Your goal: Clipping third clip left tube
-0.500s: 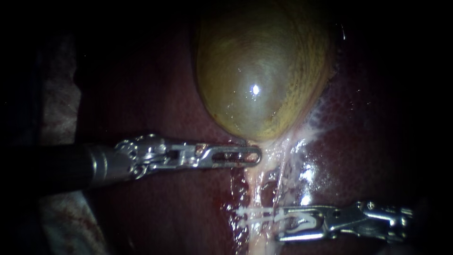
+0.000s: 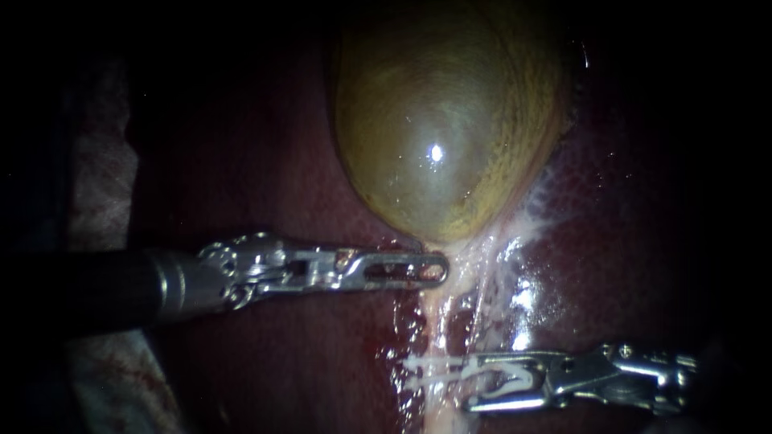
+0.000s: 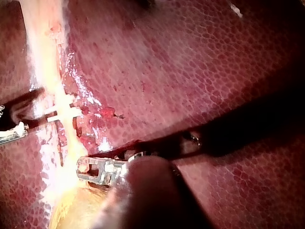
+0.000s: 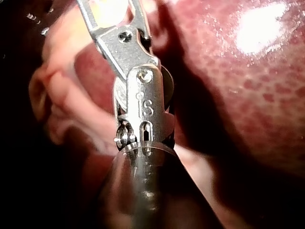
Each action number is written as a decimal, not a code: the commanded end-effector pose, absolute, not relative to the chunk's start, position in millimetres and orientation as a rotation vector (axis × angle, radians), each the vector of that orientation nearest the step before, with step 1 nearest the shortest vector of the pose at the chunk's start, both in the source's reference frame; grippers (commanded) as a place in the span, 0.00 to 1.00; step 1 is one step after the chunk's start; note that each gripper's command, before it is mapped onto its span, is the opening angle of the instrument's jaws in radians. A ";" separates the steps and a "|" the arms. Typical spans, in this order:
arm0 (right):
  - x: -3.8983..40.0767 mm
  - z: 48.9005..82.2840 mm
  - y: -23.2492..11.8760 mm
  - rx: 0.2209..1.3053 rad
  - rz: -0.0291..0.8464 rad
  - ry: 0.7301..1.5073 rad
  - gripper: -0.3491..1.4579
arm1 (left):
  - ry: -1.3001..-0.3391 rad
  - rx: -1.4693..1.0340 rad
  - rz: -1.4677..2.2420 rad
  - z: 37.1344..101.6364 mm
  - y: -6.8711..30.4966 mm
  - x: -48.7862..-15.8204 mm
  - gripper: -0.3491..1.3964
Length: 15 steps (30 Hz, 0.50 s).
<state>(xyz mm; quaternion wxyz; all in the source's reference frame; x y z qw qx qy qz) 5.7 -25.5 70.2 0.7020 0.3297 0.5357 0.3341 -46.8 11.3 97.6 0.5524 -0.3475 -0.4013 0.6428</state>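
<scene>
Endoscope view: left tube [image 2: 433,321] near right tool [image 2: 473,383]'s clip [image 2: 527,376]

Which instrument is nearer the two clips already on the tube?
Right: the right instrument, a fresh clip in its jaws, sits beside the two clips; the left instrument is away at the gallbladder.

Two instruments are in view: the left instrument [image 2: 438,269] and the right instrument [image 2: 469,382]. There is one gallbladder [image 2: 442,120] and one liver [image 2: 627,241]. Two pale tubes run down from the gallbladder, the left tube [image 2: 433,321] and a second tube [image 2: 484,289] beside it. There are three clips: two clips [image 2: 426,364] on the left tube and a third clip [image 2: 515,376] held by the right instrument. One cloth [image 2: 100,185] shows at the side.
</scene>
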 end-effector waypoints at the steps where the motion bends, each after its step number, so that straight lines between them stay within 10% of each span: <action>1: 5.7 70.2 -25.5 0.734 0.744 1.192 0.39 | -0.948 -0.822 1.520 97.6 11.3 -46.8 0.00; 15: 6.2 70.4 -25.4 0.730 0.747 1.194 0.39 | -0.960 -0.816 1.517 95.7 10.9 -46.5 0.00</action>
